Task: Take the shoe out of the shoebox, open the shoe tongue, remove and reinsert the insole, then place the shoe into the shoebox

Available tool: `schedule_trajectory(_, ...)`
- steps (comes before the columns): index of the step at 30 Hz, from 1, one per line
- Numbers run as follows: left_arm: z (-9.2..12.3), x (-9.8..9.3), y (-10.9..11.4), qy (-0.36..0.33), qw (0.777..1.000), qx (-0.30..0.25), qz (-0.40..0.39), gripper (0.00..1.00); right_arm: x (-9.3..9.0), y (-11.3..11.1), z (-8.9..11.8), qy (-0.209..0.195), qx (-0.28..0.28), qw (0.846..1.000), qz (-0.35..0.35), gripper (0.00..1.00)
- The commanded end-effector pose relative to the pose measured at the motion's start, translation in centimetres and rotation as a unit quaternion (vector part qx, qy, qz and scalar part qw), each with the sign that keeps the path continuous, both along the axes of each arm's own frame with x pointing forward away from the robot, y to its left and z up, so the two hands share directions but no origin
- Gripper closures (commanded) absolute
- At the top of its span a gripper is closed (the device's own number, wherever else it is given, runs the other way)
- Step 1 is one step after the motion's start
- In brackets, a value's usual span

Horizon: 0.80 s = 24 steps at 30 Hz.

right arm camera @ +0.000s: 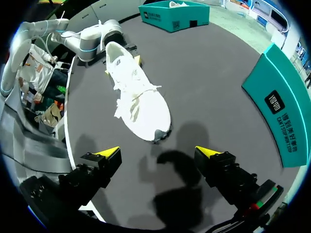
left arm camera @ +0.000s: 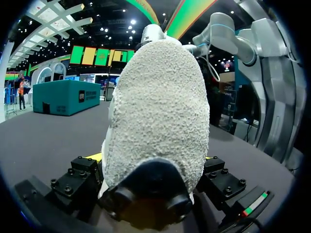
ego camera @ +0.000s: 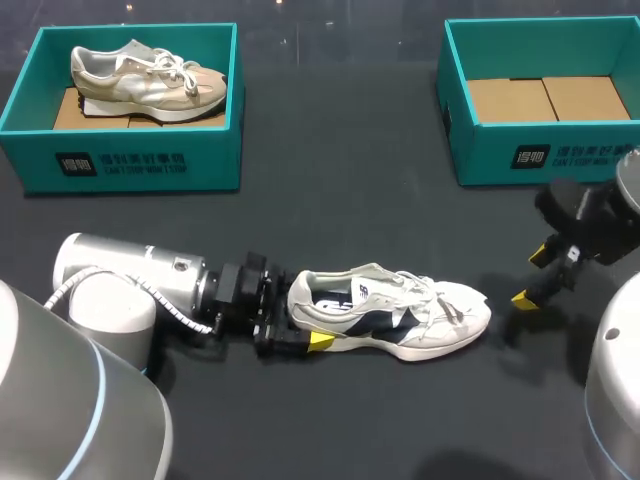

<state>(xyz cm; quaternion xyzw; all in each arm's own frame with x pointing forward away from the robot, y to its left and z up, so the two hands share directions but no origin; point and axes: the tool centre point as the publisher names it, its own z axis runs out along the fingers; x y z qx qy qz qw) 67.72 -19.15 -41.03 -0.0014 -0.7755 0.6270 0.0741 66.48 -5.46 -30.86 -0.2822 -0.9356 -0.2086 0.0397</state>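
Item: white and navy shoe [ego camera: 400, 320], one, out of its box. It lies on its sole on the dark table [ego camera: 350, 220], in the near middle, heel toward the left arm [ego camera: 140, 285] and toe toward the right arm. Laces loose over the tongue; opening faces up.

Left arm's jaws: clenched on the heel of the shoe, one finger on each side. One yellow fingertip [ego camera: 320, 341] shows against the near side of the sole. From this arm's wrist, the rough grey-white heel [left arm camera: 160, 107] fills the space between the black finger blocks.

Right arm's jaws: released and spread wide, nothing between them. They hang just off the shoe's toe, apart from it. The two yellow fingertips [right arm camera: 109, 153] stand over bare table, with the shoe [right arm camera: 138, 97] ahead of them, toe nearest.

Left shoebox [ego camera: 130, 150]: teal, lidless, at the far left of the table. Contents: a second shoe [ego camera: 150, 80], beige and white, lying inside on its sole.

Right shoebox [ego camera: 540, 150]: teal, lidless, at the far right; brown cardboard floor showing. Well apart from the shoe on the table.
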Motion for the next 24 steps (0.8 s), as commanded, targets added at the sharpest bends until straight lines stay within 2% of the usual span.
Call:
schedule_trajectory(1, -0.2, -0.1, 0.0, 0.0, 1.0, 0.0, 0.002, 1.0, -1.2, 2.6, 1.7, 0.032, -0.072, 0.99, -0.12, 0.0)
schedule_trajectory(7, -0.2, -0.1, 0.0, 0.0, 1.0, 0.0, 0.002, 1.0, -2.6, 6.6, 3.2, 0.069, -0.112, 0.964, -0.23, 0.0)
schedule_trajectory(9, -0.2, -0.1, 0.0, 0.0, 1.0, 0.0, 0.002, 1.0, -3.0, 7.9, 3.8, 0.068, -0.103, 0.967, -0.224, 0.0)
schedule_trajectory(19, -0.2, -0.1, 0.0, 0.0, 1.0, 0.0, 0.002, 1.0, -3.0, 7.9, 3.8, 0.068, -0.103, 0.967, -0.224, 0.0)
schedule_trajectory(20, -0.2, -0.1, 0.0, 0.0, 1.0, 0.0, 0.002, 1.0, -3.0, 9.0, 4.1, 0.061, -0.099, 0.966, -0.232, 0.0)
schedule_trajectory(24, -0.2, -0.1, 0.0, 0.0, 1.0, 0.0, 0.002, 1.0, -3.2, 12.8, 4.7, 0.075, -0.151, 0.942, -0.29, 0.0)
